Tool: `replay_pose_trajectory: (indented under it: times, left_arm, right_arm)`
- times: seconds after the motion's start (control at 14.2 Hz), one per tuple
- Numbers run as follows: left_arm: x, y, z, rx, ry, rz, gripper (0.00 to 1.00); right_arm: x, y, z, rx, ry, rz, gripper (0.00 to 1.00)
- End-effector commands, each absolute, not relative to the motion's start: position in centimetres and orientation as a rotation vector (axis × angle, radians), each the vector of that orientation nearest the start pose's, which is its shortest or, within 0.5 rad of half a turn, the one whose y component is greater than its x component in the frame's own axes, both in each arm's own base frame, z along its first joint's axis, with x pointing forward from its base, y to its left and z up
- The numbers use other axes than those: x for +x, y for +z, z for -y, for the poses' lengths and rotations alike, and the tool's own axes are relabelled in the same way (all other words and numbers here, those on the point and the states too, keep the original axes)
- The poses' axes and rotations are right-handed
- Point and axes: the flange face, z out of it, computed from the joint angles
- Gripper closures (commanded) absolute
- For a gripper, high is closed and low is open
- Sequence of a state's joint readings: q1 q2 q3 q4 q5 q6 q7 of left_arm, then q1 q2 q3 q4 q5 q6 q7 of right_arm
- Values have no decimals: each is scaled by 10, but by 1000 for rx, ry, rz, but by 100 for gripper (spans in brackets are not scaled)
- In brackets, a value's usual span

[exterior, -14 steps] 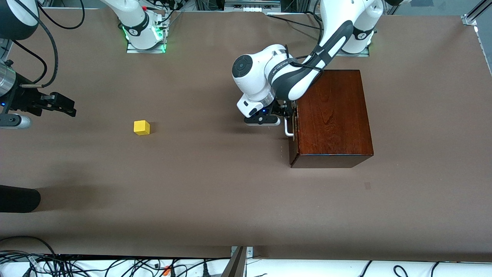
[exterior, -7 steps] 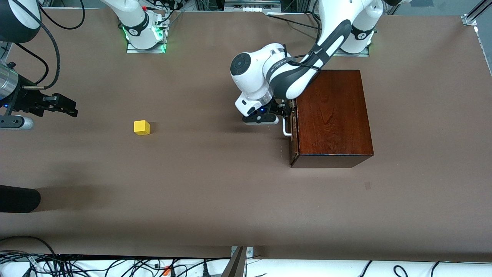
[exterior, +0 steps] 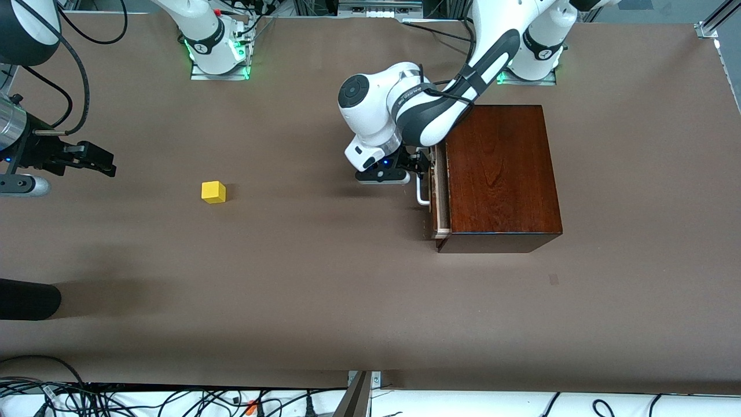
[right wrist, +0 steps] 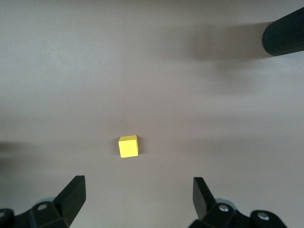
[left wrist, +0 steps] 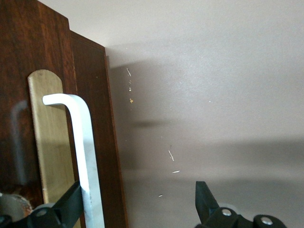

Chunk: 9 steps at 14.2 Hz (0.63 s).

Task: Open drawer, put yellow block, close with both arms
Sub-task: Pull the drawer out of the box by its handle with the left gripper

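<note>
The dark wooden box (exterior: 498, 174) stands at the left arm's end of the table. Its drawer (exterior: 441, 191) is out by a narrow pale strip. My left gripper (exterior: 418, 168) (left wrist: 137, 204) is open at the drawer's front (left wrist: 90, 118). One of its fingers (left wrist: 71, 204) is tucked between the white handle (exterior: 422, 194) (left wrist: 81, 152) and the brass plate, while its mate hangs free over the table. The yellow block (exterior: 213, 191) (right wrist: 128, 146) lies on the table toward the right arm's end. My right gripper (exterior: 95, 159) (right wrist: 137, 194) hovers open, a little short of the block.
A black cylinder (exterior: 29, 298) (right wrist: 285, 33) juts in at the table's edge, nearer the front camera than the block. Cables (exterior: 173, 399) run along the near edge. Both arm bases (exterior: 217, 55) stand at the farthest edge.
My left gripper has moved toward the right arm's end with the handle, and the drawer has slid out a little, so that a pale strip shows. The right arm has hardly moved.
</note>
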<state>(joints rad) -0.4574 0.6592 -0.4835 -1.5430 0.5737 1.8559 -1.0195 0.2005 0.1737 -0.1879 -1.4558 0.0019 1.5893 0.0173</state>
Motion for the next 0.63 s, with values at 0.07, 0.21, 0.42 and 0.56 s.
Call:
replay_pose_trajectory:
  times: [0.07, 0.21, 0.42, 0.56]
  left_arm:
    - [463, 280, 517, -2846, -93, -128, 0]
    - [458, 280, 524, -2852, -96, -132, 0]
    - [459, 281, 530, -2865, -102, -116, 0]
    - [456, 283, 535, -2875, -92, -117, 0]
  right_arm:
    - [605, 581, -13, -3174, 49, 8, 0]
    - [606, 581, -13, -3174, 46, 8, 0]
    - [606, 580, -12, -3174, 46, 6, 0]
    - [606, 580, -11, -3176, 46, 4, 0]
